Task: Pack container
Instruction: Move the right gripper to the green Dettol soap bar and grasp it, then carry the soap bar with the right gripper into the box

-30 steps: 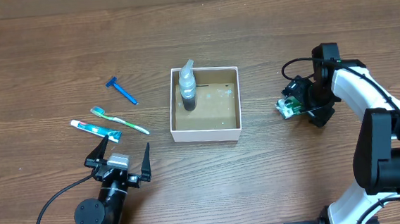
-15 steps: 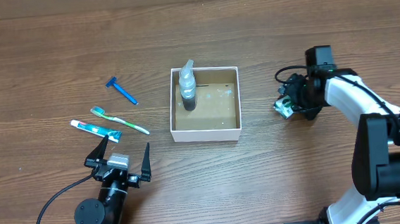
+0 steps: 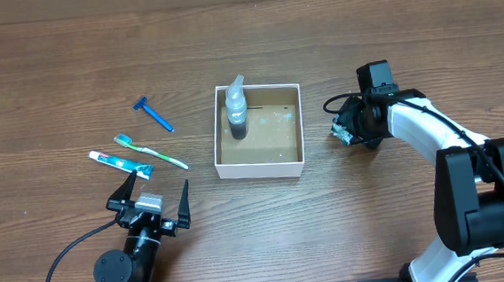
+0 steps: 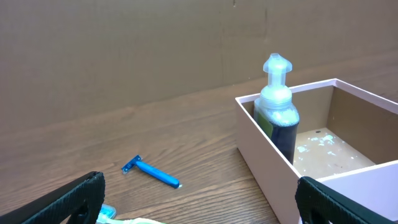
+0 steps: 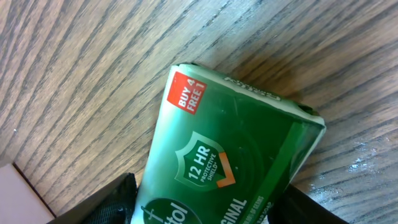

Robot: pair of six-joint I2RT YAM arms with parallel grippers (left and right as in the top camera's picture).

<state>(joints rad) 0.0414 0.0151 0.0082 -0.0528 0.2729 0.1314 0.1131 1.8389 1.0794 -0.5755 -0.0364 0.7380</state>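
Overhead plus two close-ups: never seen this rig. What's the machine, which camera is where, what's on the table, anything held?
Two robot arms at a table, each with a two-finger gripper. One picture looks down from above; the other two come from wrist cameras. The left gripper is open, empty. On the table: the container with a pump bottle standing inside, a razor, a toothbrush, a toothpaste tube. The right gripper has a green packet between its fingers; whether it grips yet is unclear.
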